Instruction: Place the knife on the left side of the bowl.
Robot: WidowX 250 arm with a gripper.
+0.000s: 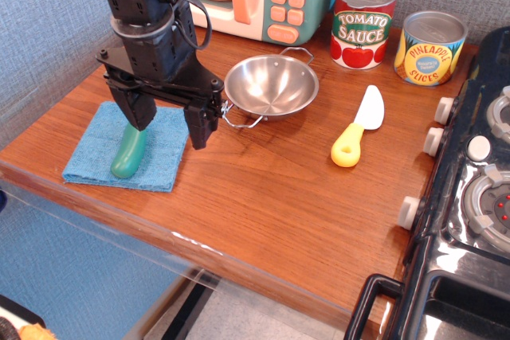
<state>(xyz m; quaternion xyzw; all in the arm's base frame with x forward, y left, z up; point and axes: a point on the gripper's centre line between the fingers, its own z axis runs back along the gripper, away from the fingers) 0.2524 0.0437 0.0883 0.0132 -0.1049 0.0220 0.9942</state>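
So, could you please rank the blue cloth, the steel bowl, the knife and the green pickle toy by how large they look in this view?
1. blue cloth, widest footprint.
2. bowl.
3. knife.
4. green pickle toy, though the gripper partly hides its top, so its place below the knife is unsure.

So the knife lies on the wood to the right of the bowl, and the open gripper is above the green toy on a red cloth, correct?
One slip: the cloth is blue, not red, as the observation.image view shows. The knife does lie right of the bowl, and the open gripper is above the green toy.
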